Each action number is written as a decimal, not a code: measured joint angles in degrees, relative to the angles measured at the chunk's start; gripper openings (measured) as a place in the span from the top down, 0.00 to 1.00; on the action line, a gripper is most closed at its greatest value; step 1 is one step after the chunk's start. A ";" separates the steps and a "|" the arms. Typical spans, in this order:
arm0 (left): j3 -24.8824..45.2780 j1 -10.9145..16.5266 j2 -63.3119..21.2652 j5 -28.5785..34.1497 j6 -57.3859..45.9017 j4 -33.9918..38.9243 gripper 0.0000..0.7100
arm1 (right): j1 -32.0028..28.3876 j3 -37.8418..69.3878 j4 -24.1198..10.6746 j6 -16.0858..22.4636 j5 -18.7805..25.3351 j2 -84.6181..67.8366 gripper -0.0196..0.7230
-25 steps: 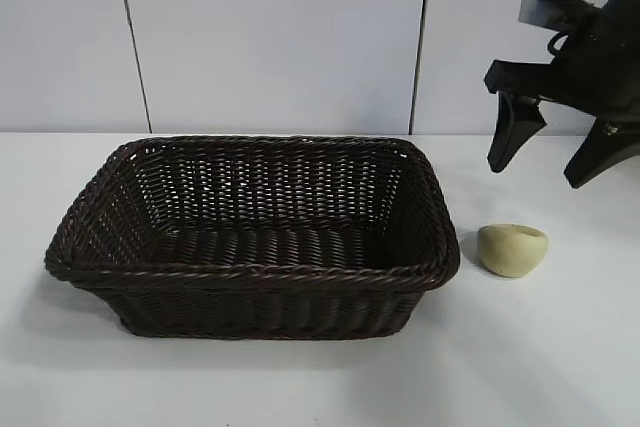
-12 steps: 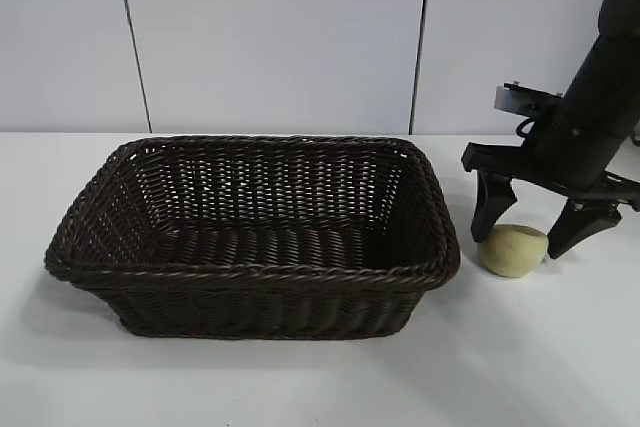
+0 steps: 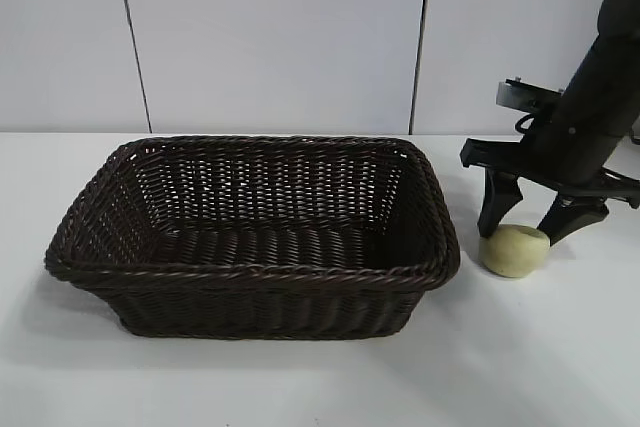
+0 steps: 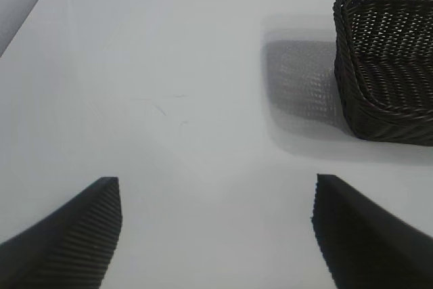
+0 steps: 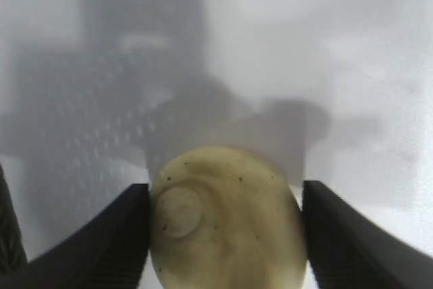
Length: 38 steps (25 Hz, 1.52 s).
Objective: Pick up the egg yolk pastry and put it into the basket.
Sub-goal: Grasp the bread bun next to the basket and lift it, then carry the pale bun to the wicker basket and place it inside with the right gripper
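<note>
A plain white table point(image 3: 300, 387) fills the foreground, smooth and matte, carrying soft grey shadows and a few faint scratch marks. Behind it rises a pale panelled wall point(image 3: 270, 37), split by two thin dark vertical seams.

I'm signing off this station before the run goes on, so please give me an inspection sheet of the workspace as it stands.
Surface: white table, a few faint scuffs seen in the left wrist view.
Job's things: egg yolk pastry on the table just right of the basket, apart from it; nothing lies in the basket.
Clutter: nothing seen.
Grippers: right gripper pointing steeply down over the pastry, jaws against its two sides in the right wrist view, pastry not lifted; left gripper parked over bare table, jaws wide open, holding nothing.
Cables: a short dark loop at the right wrist; nothing loose on the table.
Surroundings: pale panelled wall behind.
</note>
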 joint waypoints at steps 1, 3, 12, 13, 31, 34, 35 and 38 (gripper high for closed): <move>0.00 0.00 0.00 0.00 0.00 0.00 0.20 | 0.00 0.00 0.07 0.00 0.08 0.00 0.84; 0.00 0.00 0.00 0.00 0.00 0.00 0.20 | 0.00 0.00 0.18 0.00 0.52 -0.51 0.87; 0.00 0.00 0.00 0.00 0.00 0.00 0.20 | 0.00 0.00 0.12 0.00 6.20 -12.29 0.88; 0.00 0.00 0.00 0.00 0.00 0.00 0.20 | 0.00 0.00 0.07 0.00 6.62 -14.20 0.88; 0.00 0.00 0.00 0.00 0.00 0.00 0.20 | 1.81 0.00 3.94 -0.15 8.85 -23.51 0.88; 0.00 0.00 0.00 0.00 0.00 0.00 0.20 | 5.75 0.00 4.36 -0.15 7.94 -23.40 0.88; 0.00 0.00 0.00 0.00 0.00 0.00 0.20 | 7.39 0.00 4.37 -0.15 7.32 -23.34 0.88; 0.00 0.00 0.00 0.00 0.00 0.00 0.20 | 12.11 0.00 4.55 0.90 5.72 -23.24 0.88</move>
